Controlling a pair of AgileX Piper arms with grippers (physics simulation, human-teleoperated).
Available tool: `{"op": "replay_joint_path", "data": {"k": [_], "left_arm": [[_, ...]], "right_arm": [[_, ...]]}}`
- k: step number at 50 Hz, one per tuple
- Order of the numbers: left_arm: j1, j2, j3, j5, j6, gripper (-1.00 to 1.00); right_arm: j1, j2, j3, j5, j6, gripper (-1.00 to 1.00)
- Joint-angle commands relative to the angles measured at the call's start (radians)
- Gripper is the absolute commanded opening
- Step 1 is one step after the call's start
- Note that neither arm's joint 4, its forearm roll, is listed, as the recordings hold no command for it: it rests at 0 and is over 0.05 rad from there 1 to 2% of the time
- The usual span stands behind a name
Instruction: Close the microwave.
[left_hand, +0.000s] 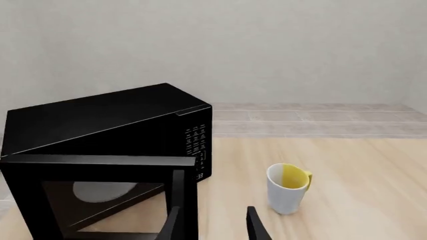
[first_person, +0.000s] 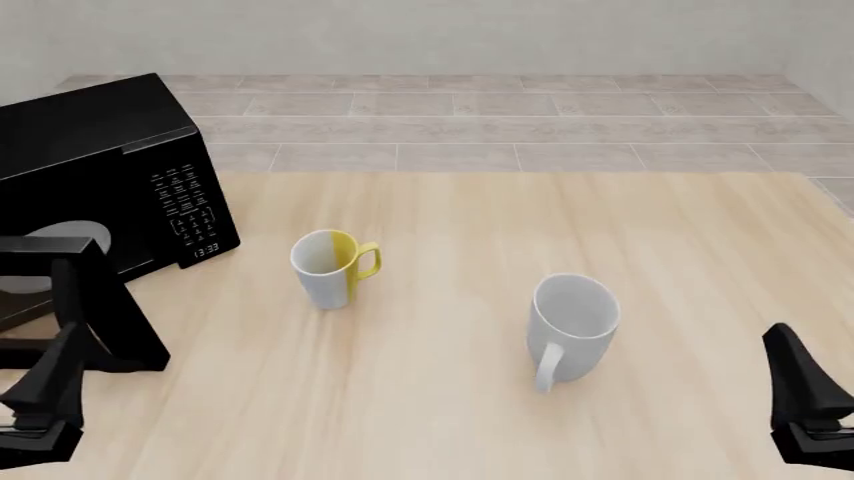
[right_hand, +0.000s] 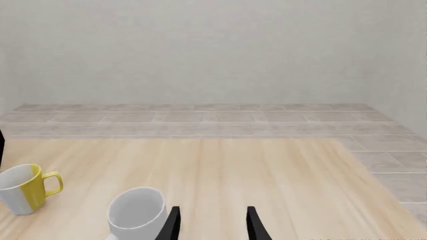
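Both end effectors released — pale wood table, microwave door ajar — grey tiled floor.

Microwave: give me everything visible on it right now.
The large glossy black box microwave stands on the pale wooden table at the far left of the front view. Its dark-windowed door hangs swung open toward the arms, showing a pale round turntable inside. A white-lettered button panel with a small digital clock faces the mugs. No gripper touches it; the open left gripper is nearest the door.
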Motion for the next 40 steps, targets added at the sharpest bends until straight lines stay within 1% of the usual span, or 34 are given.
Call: {"op": "replay_joint_path", "data": {"k": [1, 5, 12, 16, 18, 21, 22, 24, 26, 27, 28, 30, 33, 36, 40], "left_arm": [[0.013, -0.014, -0.031, 0.024, 0.024, 1.0], [0.015, -0.014, -0.048, 0.042, 0.015, 1.0], [0.02, -0.014, -0.045, 0.048, 0.006, 1.0], [0.054, -0.013, -0.037, 0.069, 0.0, 1.0], [0.055, -0.008, -0.036, 0.075, -0.009, 1.0], [0.059, 0.084, -0.028, -0.003, -0.007, 1.0], [0.054, 0.157, -0.024, -0.055, -0.013, 1.0], [0.062, 0.209, -0.023, -0.104, -0.019, 1.0], [0.067, 0.319, -0.021, -0.184, -0.027, 1.0], [0.067, 0.325, -0.02, -0.191, -0.027, 1.0], [0.078, 0.456, -0.013, -0.288, -0.039, 1.0], [0.092, 0.501, -0.013, -0.334, -0.016, 1.0], [0.091, 0.537, -0.018, -0.356, -0.032, 1.0], [0.087, 0.6, -0.018, -0.407, -0.044, 1.0], [0.099, 0.661, -0.027, -0.455, -0.027, 1.0]], "right_arm": [[-0.005, 0.005, -0.021, 0.022, -0.005, 1.0], [-0.01, -0.001, -0.04, 0.043, -0.008, 1.0], [-0.022, 0.002, -0.059, 0.05, -0.021, 1.0], [-0.026, -0.001, -0.068, 0.057, -0.023, 1.0], [-0.03, -0.002, -0.072, 0.059, -0.019, 1.0], [-0.033, -0.002, -0.07, 0.057, -0.019, 1.0], [-0.035, -0.002, -0.069, 0.055, -0.017, 1.0], [-0.037, -0.003, -0.07, 0.056, -0.015, 1.0], [-0.039, -0.003, -0.071, 0.056, -0.012, 1.0], [-0.039, -0.003, -0.071, 0.056, -0.012, 1.0], [-0.044, -0.003, -0.073, 0.055, -0.012, 1.0], [-0.047, -0.003, -0.078, 0.058, -0.007, 1.0], [-0.048, -0.003, -0.077, 0.056, -0.006, 1.0], [-0.049, -0.003, -0.075, 0.054, -0.006, 1.0], [-0.049, -0.003, -0.074, 0.052, -0.004, 1.0]]}}
